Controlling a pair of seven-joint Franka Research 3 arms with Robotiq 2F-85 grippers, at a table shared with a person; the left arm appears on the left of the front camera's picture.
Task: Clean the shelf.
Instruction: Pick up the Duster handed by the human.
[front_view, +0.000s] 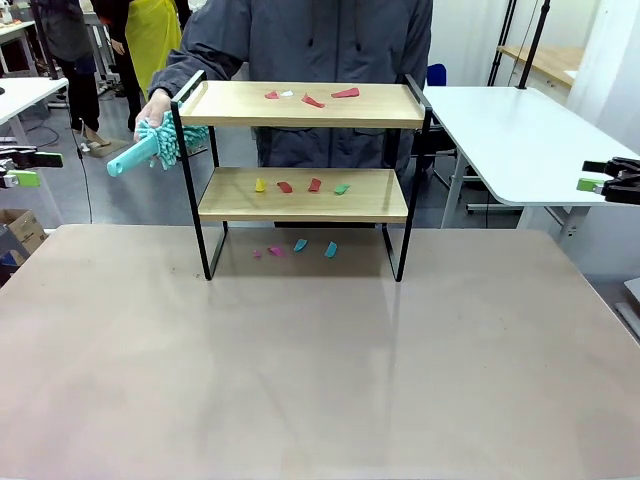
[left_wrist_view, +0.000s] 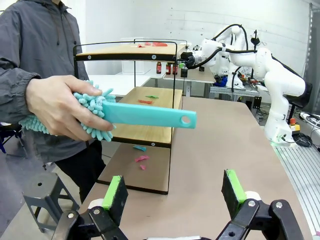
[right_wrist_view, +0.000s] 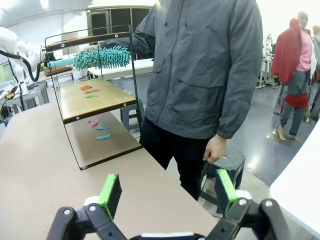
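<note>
Plainly, the small two-tier shelf of light wooden boards on a thin black metal frame (front_view: 385, 108) stands at twelve o'clock on the brown table (front_view: 320, 380). Coloured paper scraps (front_view: 285, 186) lie on both boards and on the tabletop beneath. It looks light and stiff, likely to skid if swept hard, so a black end rail seems the place to steady it. At its nine o'clock a person's hand (left_wrist_view: 57, 112) holds a fluffy teal duster (left_wrist_view: 150, 116), rigid handle outward. The left gripper (left_wrist_view: 175, 192) and right gripper (right_wrist_view: 167, 192) both gape wide, empty.
</note>
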